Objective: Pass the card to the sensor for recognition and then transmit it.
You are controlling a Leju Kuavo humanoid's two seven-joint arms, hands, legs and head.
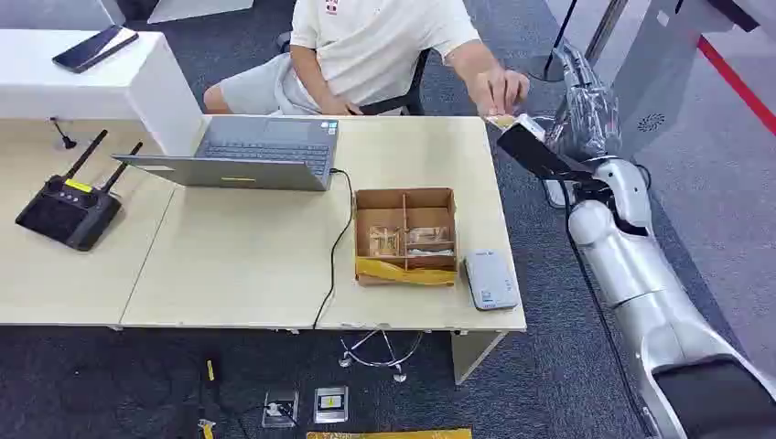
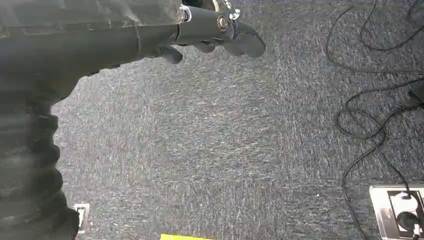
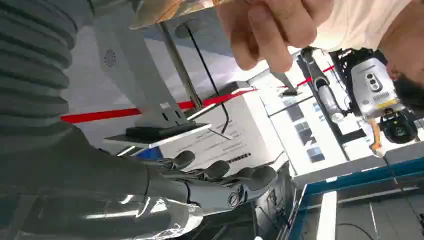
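Touching card (image 1: 501, 120), person's hand (image 1: 499, 90) above robot hand (image 1: 578, 110).

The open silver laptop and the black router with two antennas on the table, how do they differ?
The open silver laptop is light, wide and flat-lidded; the black router with two antennas is dark, compact and wedge-shaped. The laptop has a black cable running off its side toward the table's front; the router has antennas sticking up. Both rest on the beige table.
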